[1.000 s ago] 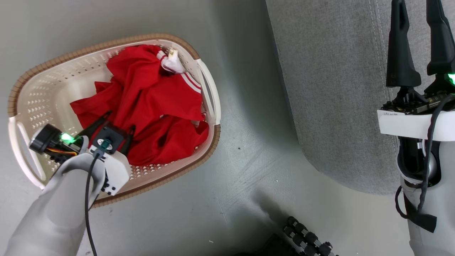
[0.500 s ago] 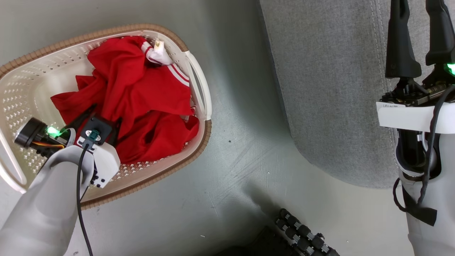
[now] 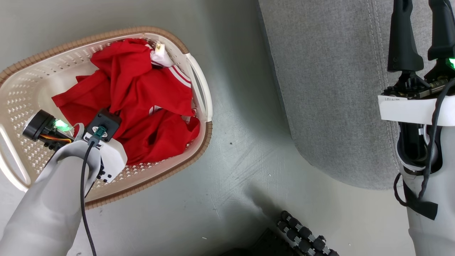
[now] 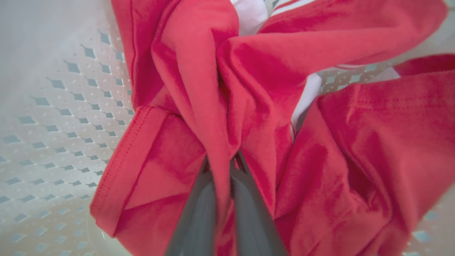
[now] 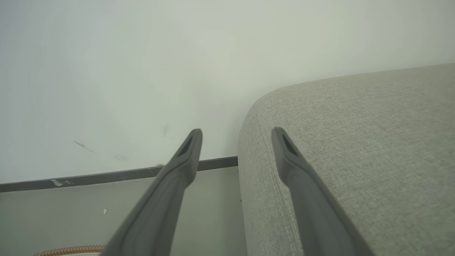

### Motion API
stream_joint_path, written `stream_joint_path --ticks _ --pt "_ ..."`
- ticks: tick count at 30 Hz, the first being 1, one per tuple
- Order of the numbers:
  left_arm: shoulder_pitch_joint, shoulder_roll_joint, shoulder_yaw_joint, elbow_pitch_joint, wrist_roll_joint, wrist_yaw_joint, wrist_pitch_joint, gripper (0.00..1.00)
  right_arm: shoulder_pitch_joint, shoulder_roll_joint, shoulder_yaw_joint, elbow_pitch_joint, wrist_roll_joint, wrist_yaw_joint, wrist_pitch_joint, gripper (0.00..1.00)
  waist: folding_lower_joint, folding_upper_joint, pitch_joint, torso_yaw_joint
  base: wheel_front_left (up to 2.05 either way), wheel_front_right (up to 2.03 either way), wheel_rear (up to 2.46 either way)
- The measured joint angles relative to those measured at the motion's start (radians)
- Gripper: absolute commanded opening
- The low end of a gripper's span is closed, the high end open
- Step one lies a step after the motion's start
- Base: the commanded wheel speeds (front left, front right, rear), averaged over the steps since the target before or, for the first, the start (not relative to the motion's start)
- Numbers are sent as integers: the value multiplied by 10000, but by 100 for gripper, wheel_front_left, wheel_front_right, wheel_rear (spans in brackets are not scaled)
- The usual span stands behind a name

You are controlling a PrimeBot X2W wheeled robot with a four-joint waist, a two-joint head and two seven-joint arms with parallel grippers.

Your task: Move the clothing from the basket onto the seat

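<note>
Found the left gripper (image 4: pixel 224 161) pinched shut on a red fold of the clothing (image 3: pixel 142 85), with the heap lying in the basket (image 3: pixel 28 96) on the floor (image 3: pixel 241 142): judged this the grasp step, nothing yet on the seat (image 3: pixel 330 89). Called next for a lift clear of the basket, then a carry across the floor to that seat, with the right gripper (image 5: pixel 237 132) spread wide and empty over its edge. Read nothing on the white tag (image 3: pixel 408 110) at the right wrist, print too small
</note>
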Motion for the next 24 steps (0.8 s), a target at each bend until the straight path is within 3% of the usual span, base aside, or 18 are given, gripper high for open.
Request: stream_joint_path --ticks 10,24 --pt "28 -54 401 -462 -652 -121 -272 0 -8 0 -90 259 -201 0 0 100 0 0 -381 276 0 0 0" --pt "259 -650 1160 -2201 -1795 -161 -575 0 57 -6 -40 702 -732 0 0 100 0 0 -1267 822 0 0 0"
